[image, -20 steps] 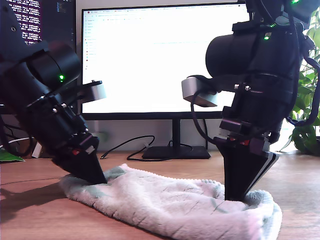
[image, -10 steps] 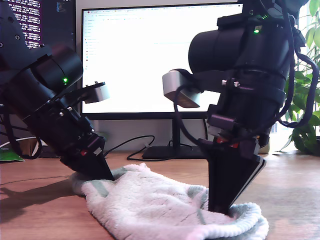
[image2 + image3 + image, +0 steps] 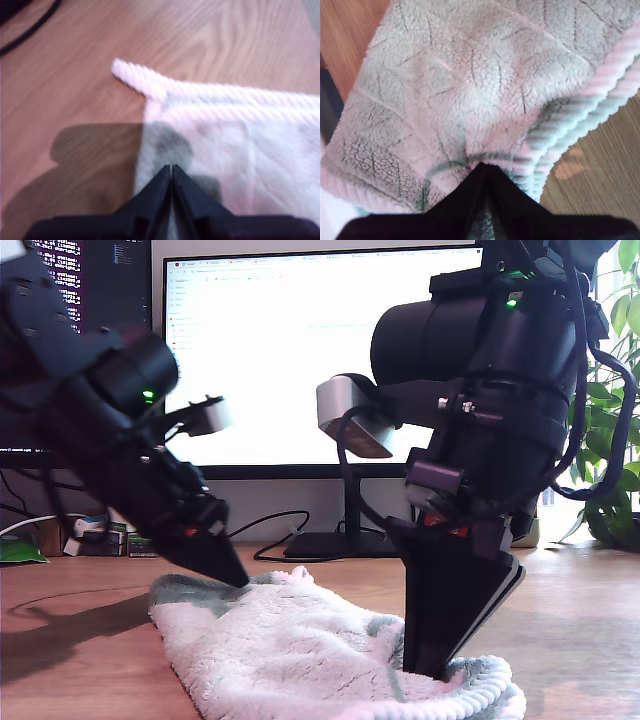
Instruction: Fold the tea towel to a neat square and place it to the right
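Tea towel (image 3: 300, 655) lies bunched on table (image 3: 70, 670); soft, limp, light. Our first hand (image 3: 171, 170) and second hand (image 3: 485, 167) both pinch it closed near the ribbed hem (image 3: 580, 120).

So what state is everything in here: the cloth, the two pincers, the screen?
Fluffy off-white terry tea towel: partly folded, rumpled.
My first pincer: shut on the towel's edge.
My second pincer: shut on a towel fold.
Wide desktop monitor: on, showing a white page.
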Controlling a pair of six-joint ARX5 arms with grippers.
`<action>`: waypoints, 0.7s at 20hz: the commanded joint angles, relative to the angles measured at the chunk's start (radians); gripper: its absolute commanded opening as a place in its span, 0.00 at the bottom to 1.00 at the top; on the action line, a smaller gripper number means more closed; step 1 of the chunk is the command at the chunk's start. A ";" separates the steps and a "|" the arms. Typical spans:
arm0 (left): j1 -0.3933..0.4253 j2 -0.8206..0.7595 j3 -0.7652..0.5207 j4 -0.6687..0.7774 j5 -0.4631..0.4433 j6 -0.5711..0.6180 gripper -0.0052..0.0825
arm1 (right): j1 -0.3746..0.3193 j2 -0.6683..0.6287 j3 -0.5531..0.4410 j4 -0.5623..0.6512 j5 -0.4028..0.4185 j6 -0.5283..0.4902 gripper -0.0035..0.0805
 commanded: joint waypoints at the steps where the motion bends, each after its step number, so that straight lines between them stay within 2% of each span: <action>1: -0.013 0.034 0.005 -0.011 0.008 0.022 0.04 | 0.012 0.030 -0.033 0.002 -0.007 0.002 0.03; 5: -0.019 0.085 0.047 -0.063 0.010 0.047 0.04 | 0.012 0.030 -0.031 0.008 -0.007 0.009 0.03; 12: -0.027 0.150 0.114 -0.063 0.013 0.072 0.04 | 0.012 0.030 -0.031 0.018 -0.016 0.038 0.03; 14: -0.031 0.156 0.135 -0.066 0.026 0.072 0.04 | 0.012 0.030 -0.031 0.033 -0.048 0.043 0.03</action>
